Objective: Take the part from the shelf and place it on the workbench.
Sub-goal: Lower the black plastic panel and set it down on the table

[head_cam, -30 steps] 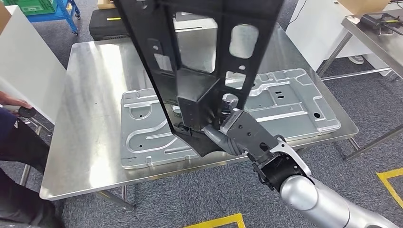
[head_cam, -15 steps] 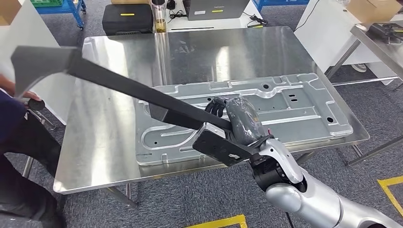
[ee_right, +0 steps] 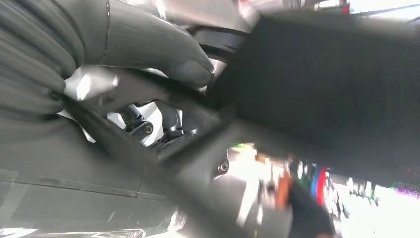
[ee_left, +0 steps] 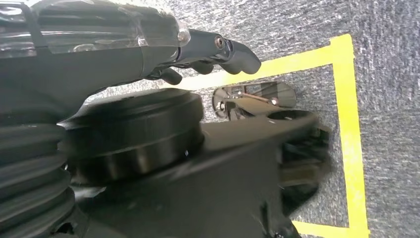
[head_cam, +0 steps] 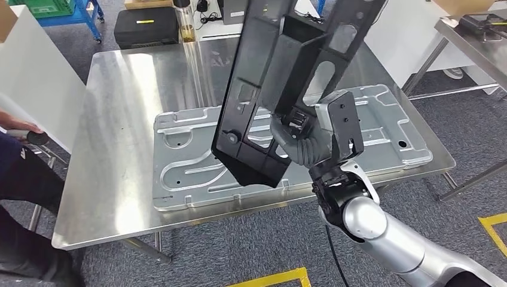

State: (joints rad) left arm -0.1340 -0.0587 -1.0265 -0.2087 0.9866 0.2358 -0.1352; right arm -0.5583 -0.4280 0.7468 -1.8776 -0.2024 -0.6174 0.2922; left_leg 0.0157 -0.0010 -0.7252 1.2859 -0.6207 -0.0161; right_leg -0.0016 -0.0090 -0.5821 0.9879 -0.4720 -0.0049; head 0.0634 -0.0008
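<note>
From the head view, the robot's right hand (head_cam: 305, 139) grips a long black part (head_cam: 281, 84) near its lower end, holding it steeply upright above the workbench (head_cam: 119, 149) and the grey metal panel (head_cam: 370, 128), its long axis rising away from the hand. At the right wrist, the thumb and fingers (ee_right: 148, 47) are clamped on the part's dark edge (ee_right: 327, 89). At the left wrist, the left hand (ee_left: 213, 49) hangs over the carpet, fingers loosely curled around nothing.

Right arm reaches up from lower right, forearm raised, right hand (head_cam: 305, 140) clamped round black part (head_cam: 281, 89), thumb pressed on it. Left hand (ee_left: 148, 44) hangs low, fingers loosely curled, holding nothing.
</note>
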